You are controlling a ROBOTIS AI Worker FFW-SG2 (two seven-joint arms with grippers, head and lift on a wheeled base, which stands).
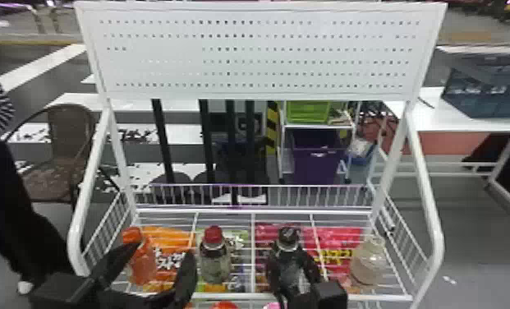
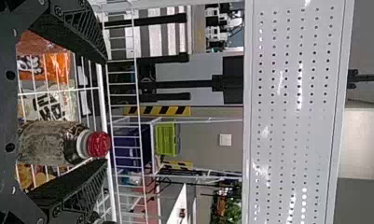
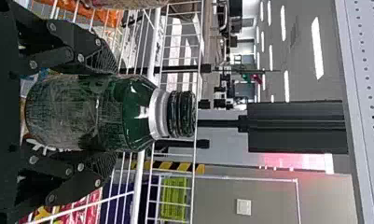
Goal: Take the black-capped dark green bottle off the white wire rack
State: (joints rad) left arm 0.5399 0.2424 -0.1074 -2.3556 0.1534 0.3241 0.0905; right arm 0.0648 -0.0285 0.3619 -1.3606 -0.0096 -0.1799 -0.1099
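The black-capped dark green bottle is upright at the white wire rack, between the red-capped bottle and a clear bottle, in the head view; the right hand pinches it, the left hand is spread near an orange bottle. In the left wrist view, the red-capped bottle shows between the parted fingers. In the right wrist view, fingers grip the dark bottle's sides.

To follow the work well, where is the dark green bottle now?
In the head view, the dark green bottle is in the right tool, between the red-capped bottle on its left and the clear bottle on its right.
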